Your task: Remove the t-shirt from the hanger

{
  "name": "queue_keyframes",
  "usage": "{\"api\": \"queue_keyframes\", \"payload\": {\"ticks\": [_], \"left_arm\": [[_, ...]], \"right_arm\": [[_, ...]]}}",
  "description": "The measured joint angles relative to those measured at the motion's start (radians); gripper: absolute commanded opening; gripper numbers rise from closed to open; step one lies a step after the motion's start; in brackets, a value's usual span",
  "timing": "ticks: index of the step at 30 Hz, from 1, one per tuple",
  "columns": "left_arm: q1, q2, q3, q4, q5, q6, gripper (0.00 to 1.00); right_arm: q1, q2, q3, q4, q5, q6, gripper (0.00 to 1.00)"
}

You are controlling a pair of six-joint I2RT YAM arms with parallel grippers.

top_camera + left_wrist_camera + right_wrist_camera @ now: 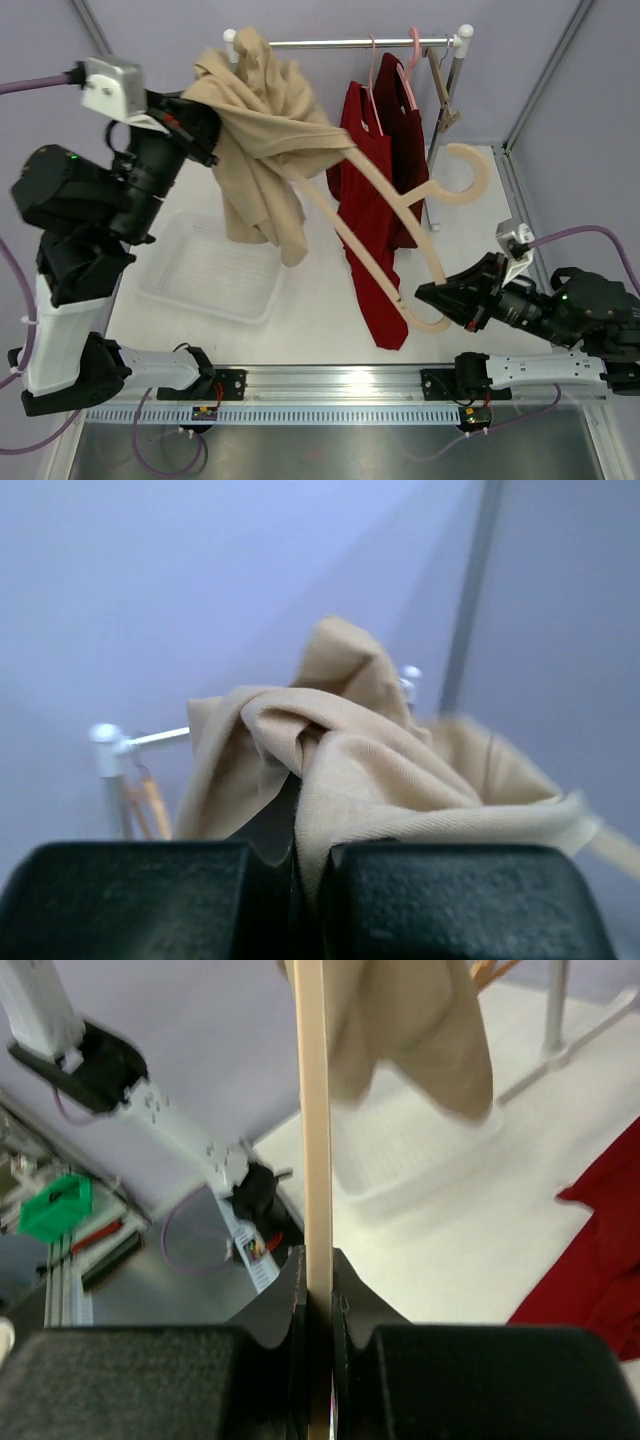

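Observation:
A beige t-shirt (262, 140) hangs bunched at the upper left, one end still draped over a beige hanger (400, 215). My left gripper (196, 128) is shut on the shirt's cloth (370, 770) and holds it high beside the rail. My right gripper (428, 296) is shut on the lower arm of the hanger (313, 1160), held off the rail over the table at right. The hanger's hook (470, 175) points up right, free of the rail.
A metal rail (345, 43) crosses the back with a dark red garment (378, 200) on a pink hanger (410, 60). A clear plastic bin (212, 265) lies on the table at left, under the shirt. A wooden hanger (440, 95) hangs at the rail's right end.

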Motion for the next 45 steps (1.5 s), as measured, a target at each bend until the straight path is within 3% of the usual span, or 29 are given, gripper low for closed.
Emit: {"api": "queue_keyframes", "payload": {"ticks": [7, 13, 26, 36, 45], "left_arm": [[0.006, -0.002, 0.158, 0.078, -0.249, 0.200, 0.00], [0.006, -0.010, 0.178, 0.168, -0.405, 0.276, 0.00], [0.011, -0.381, -0.618, 0.409, -0.560, 0.276, 0.00], [0.031, -0.478, -0.824, 0.573, -0.573, 0.307, 0.00], [0.049, -0.674, -1.247, 0.615, -0.644, 0.182, 0.00]], "right_arm": [[0.000, 0.027, -0.040, -0.113, -0.163, 0.039, 0.00], [0.000, -0.036, -0.040, -0.206, -0.167, 0.055, 0.00], [0.000, 0.001, 0.024, -0.235, -0.035, 0.040, 0.00], [0.000, 0.019, 0.024, -0.226, -0.018, 0.016, 0.00], [0.000, 0.130, 0.086, -0.170, 0.009, -0.050, 0.00]]}}
